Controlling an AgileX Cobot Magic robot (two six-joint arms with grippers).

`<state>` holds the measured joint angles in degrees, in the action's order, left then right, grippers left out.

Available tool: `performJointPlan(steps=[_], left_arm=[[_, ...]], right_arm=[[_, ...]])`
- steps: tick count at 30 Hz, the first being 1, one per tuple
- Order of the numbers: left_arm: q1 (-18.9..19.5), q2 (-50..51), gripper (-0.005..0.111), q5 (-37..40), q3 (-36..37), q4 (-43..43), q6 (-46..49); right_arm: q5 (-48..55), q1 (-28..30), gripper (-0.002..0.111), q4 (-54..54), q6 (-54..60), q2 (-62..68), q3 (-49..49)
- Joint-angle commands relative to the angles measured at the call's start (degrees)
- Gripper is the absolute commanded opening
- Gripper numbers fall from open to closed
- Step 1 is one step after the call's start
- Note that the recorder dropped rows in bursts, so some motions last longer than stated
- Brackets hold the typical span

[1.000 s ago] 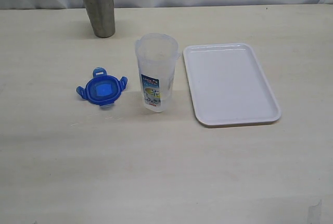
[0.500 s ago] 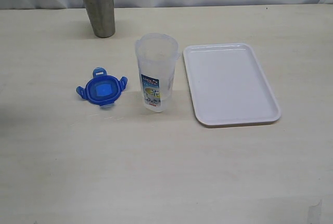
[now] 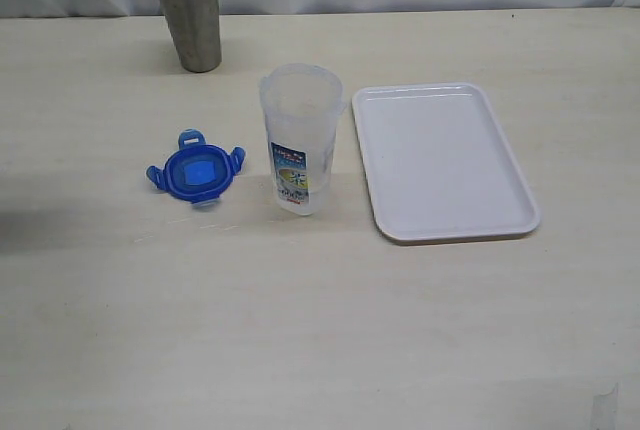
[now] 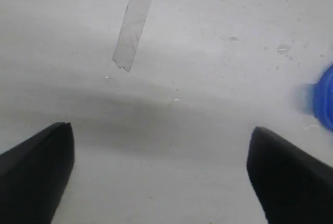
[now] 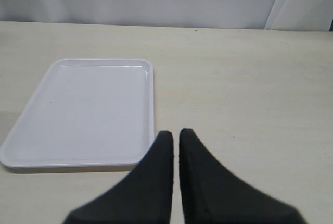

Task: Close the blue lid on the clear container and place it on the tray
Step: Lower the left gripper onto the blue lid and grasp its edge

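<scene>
1. The blue lid (image 3: 195, 172) lay flat on the table (image 3: 300, 340), top side up with its flaps splayed out. It was off the container and sat a little way to that container's left in the exterior view.
2. The clear container (image 3: 300, 140) stood upright and open-topped, label facing the camera. It was just beside the left edge of the tray (image 3: 445, 160), but I couldn't tell if they actually touched.
3. So the container sat right between the lid and the tray. The tray itself was flat on the table on the right side.
4. A steel cup (image 3: 188, 12) stood upright further back, behind the lid and well apart from everything else.
5. The left gripper (image 4: 159, 130) had its jaws spread wide with only bare table between them, so no hold on anything. The lid's edge (image 4: 325, 101) just peeked in at the side of the left wrist view, beyond one finger. A strip of clear tape (image 4: 133, 27) was stuck to the table ahead of it.
6. The right gripper (image 5: 176, 135) had its jaws pressed together with only a thin slit showing, holding nothing. It sat well above the table, away from the tray.
</scene>
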<state>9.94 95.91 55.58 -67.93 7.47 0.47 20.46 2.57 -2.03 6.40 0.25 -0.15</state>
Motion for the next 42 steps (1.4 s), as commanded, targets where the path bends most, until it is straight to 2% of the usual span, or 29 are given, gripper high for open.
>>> performJointPlan(steps=[1, 3, 4, 7, 16, 22, 33, 42], left_arm=[[-0.69, 2.13, 0.058, -7.54, 2.74, 16.34, 14.78], [-2.78, 3.7, 0.051, -8.2, 2.74, 25.54, 22.25], [-4.17, 4.72, 0.051, -8.2, 2.74, 26.89, 23.88], [-7.96, 9.11, 0.051, -10.86, 2.74, 27.6, 24.11], [-12.5, 18.67, 0.051, -14.06, 2.74, 31.68, 24.54], [-13.38, 21.7, 0.051, -17.5, 2.74, 34.29, 26.91], [-15.88, 23.74, 0.051, -17.72, 2.74, 35.3, 26.91], [-16.03, 23.74, 0.051, -18.61, 2.74, 33.66, 26.69]], right_arm=[[-0.89, 0.02, 0.004, -0.1, 0.0, -0.25, 0.15], [-0.89, 0.02, 0.004, -0.1, 0.0, -0.25, 0.15], [-0.89, 0.02, 0.004, -0.1, 0.0, -0.25, 0.15], [-0.89, 0.02, 0.004, -0.1, 0.0, -0.25, 0.15], [-0.89, 0.02, 0.004, -0.1, 0.0, -0.25, 0.15], [-0.89, 0.02, 0.004, -0.1, 0.0, -0.25, 0.15], [-0.89, 0.02, 0.004, -0.1, 0.0, -0.25, 0.15], [-0.89, 0.02, 0.004, -0.1, 0.0, -0.25, 0.15]])
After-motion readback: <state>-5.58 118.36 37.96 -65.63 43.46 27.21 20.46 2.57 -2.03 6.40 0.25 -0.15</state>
